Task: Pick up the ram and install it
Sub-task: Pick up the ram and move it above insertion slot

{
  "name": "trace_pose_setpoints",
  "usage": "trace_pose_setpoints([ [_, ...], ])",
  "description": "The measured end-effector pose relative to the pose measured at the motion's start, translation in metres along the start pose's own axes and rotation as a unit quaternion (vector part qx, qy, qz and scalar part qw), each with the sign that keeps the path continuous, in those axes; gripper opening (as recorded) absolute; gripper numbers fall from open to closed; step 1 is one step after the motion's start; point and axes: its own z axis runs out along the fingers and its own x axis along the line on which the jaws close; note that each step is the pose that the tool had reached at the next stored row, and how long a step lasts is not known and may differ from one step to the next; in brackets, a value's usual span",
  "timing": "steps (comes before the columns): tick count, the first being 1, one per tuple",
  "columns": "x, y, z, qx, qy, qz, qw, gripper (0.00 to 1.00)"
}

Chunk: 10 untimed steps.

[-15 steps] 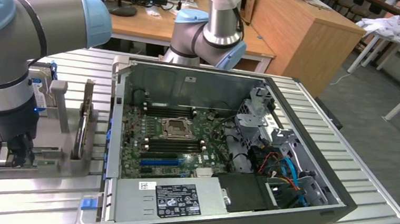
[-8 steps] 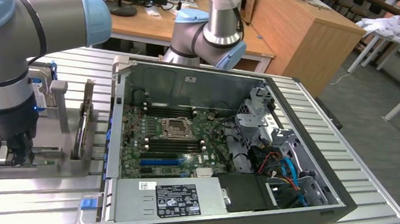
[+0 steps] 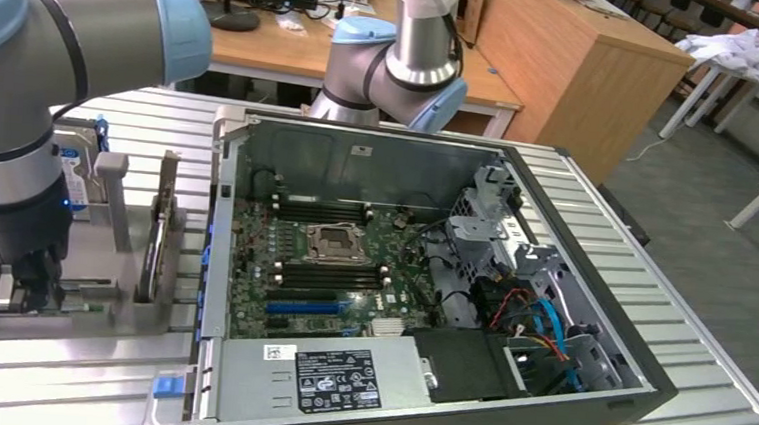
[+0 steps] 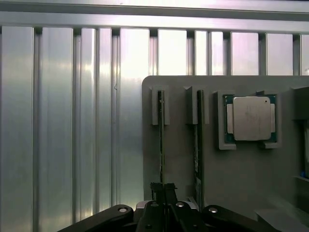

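The robot's claw [image 4: 164,189] is clenched on the top edge of the ram stick [image 4: 161,135], a thin green board standing on edge in a grey holder [image 4: 181,154]. Standing it upright in 2 notched posts leaves the top edge free to pinch, which is probably why it is stored this way. Just beside it, a 2nd stick [image 4: 198,135] stands in the same manner, and near that a square processor chip [image 4: 251,118] lies flat in its own recess. The holder rests on a ribbed metal table [image 4: 72,121].

In the exterior view the arm reaches down at 8 o'clock. At the centre an open computer case [image 3: 635,386] lies on its side, so the green motherboard [image 3: 411,250] faces up for reaching from above. Its black memory slots [image 3: 320,208] look empty. At 1 o'clock beyond stands a wooden desk [image 3: 564,65].
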Motion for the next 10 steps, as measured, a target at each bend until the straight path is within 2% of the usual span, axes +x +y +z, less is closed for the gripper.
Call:
trace_pose_setpoints([
  [10,-0.0002,0.0001,-0.004,-0.0003,0.0001,-0.007,1.0,0.12],
])
